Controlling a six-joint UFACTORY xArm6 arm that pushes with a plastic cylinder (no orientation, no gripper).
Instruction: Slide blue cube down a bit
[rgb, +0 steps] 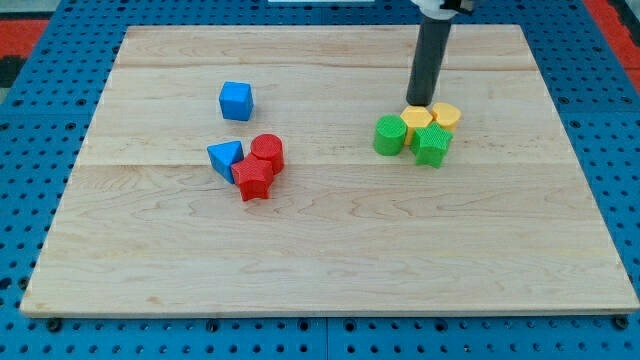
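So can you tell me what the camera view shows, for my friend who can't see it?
A dark rod's tip is just behind a cluster of two yellow blocks and two green blocks on a wooden board. Far to its left a blue cube sits alone, above a blue triangular block and two red blocks.

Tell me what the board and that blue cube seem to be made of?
The pale wooden board looks like joined planks with a smooth matte finish: grain lines and lengthwise seams show. The blue cube looks like moulded or printed plastic, probably: even saturated colour, matte faces, no grain. The picture cannot settle it.
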